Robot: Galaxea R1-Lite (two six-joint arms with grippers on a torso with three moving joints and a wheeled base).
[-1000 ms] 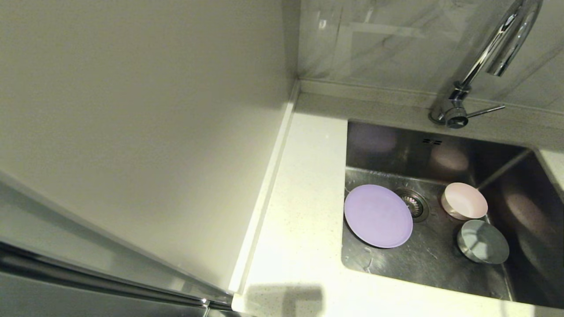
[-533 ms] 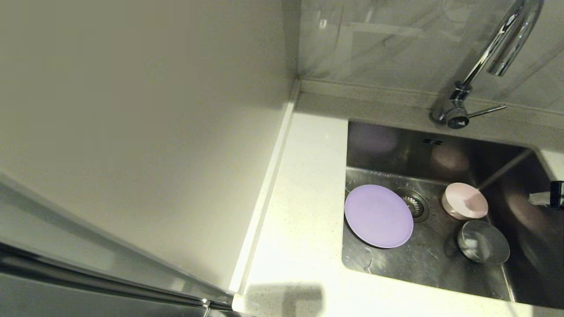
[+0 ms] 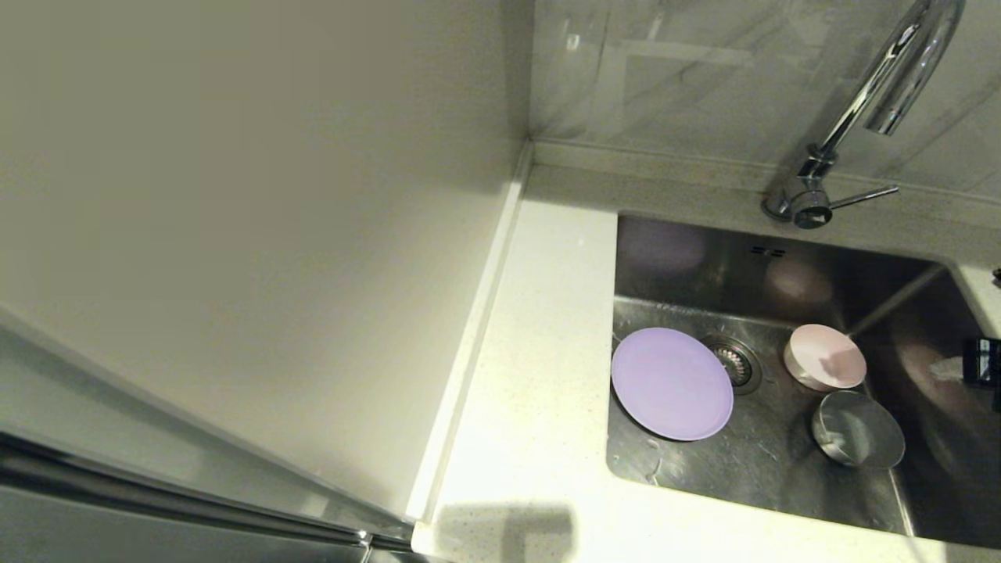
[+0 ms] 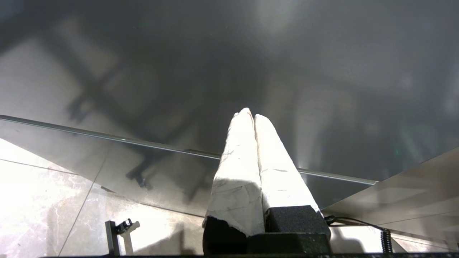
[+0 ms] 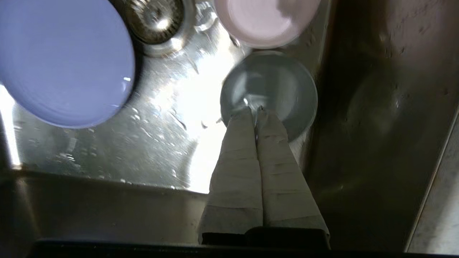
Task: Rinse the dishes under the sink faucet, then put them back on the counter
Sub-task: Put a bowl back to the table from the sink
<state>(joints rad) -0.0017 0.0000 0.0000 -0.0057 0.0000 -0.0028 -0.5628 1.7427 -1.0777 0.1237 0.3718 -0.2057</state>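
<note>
Where the sink holds three dishes, right tool closed.

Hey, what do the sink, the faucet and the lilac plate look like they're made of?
The sink looks like brushed stainless steel: dull grey sheen, blurred reflections of the dishes on its wall. The faucet looks chrome-plated metal, with sharp mirror highlights. The lilac plate looks like matte plastic or melamine, even in colour with little glare, though glazed ceramic can't be ruled out.
</note>
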